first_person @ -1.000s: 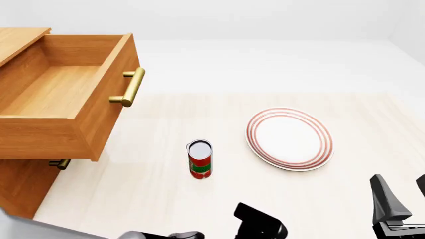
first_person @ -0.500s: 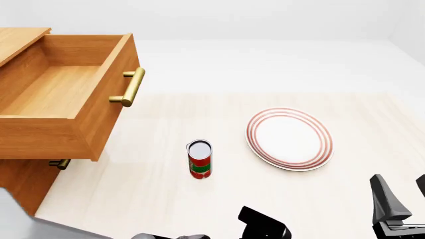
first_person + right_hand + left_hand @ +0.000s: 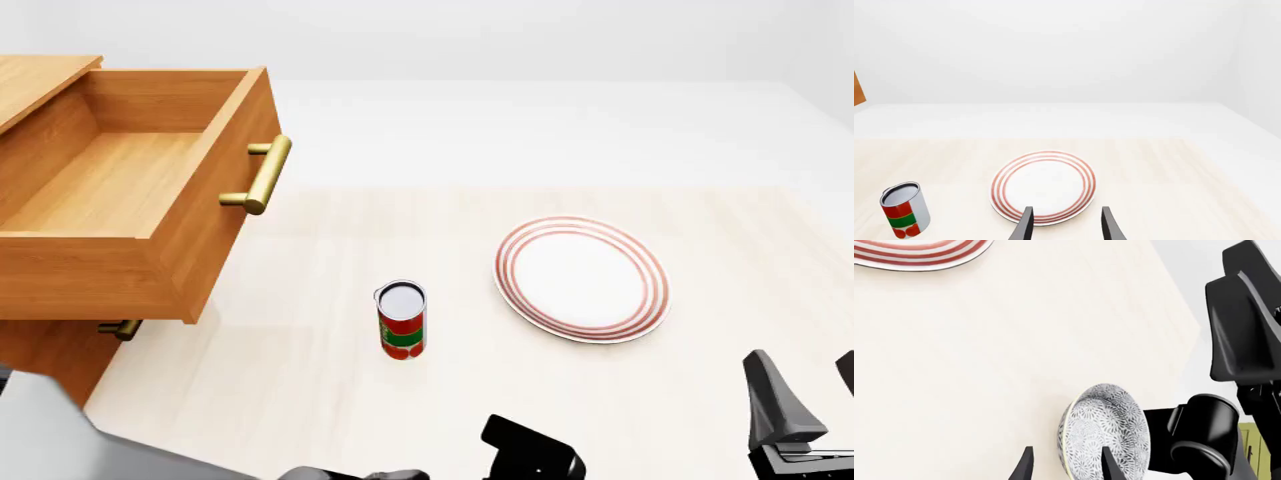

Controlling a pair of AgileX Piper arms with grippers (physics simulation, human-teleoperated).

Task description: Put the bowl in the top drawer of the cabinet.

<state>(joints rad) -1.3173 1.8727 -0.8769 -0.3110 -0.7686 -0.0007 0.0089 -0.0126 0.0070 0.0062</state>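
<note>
The bowl [image 3: 1104,432], white with a dense blue-grey floral speckle, shows only in the left wrist view, lying on the pale table close to the gripper. My left gripper [image 3: 1066,465] is open, with nothing between its two fingers and the bowl beside them. In the front view the left gripper [image 3: 534,458] sits at the bottom edge and the bowl is out of frame. The cabinet [image 3: 47,375] stands at the left with its top drawer [image 3: 120,190] pulled out and nothing inside. My right gripper [image 3: 807,390] is open at the lower right, holding nothing.
A red and green can [image 3: 400,320] stands upright mid-table. To its right lies a flat white plate with red rings [image 3: 582,278]. The drawer's brass handle [image 3: 263,175] juts toward the table. The right arm [image 3: 1244,340] stands away from the bowl.
The left arm's grey link has risen into view at the lower left, and the left gripper has edged slightly to the right. The right arm, can and plate are unmoved.
</note>
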